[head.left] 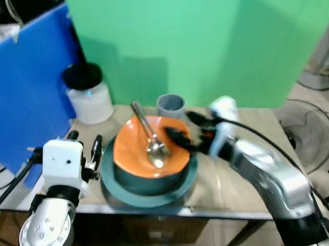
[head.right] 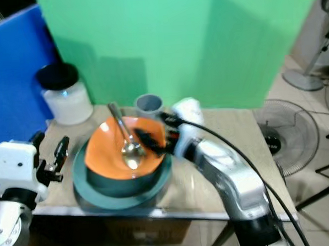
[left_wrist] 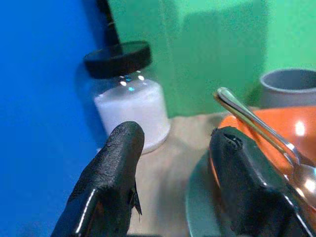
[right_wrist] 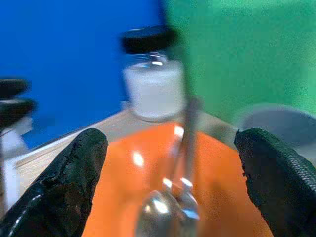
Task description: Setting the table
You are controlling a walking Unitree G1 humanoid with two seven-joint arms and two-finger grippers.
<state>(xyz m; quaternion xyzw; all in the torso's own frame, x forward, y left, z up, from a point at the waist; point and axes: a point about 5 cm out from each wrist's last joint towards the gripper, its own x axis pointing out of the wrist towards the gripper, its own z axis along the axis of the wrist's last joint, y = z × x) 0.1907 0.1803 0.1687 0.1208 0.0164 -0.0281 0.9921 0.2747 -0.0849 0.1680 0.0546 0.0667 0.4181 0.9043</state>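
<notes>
spoon in orange bowl (right gripper spread beside)

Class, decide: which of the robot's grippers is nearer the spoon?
Right. The right gripper reaches over the orange bowl's rim beside the spoon; the left gripper waits outside the green plate.

head pair downward, wrists near bowl

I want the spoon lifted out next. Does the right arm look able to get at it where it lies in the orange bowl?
Probably yes. The right gripper hovers at the rim of the orange bowl, jaws open, facing the spoon. The spoon's handle juts up over the far rim and nothing lies between.
</notes>
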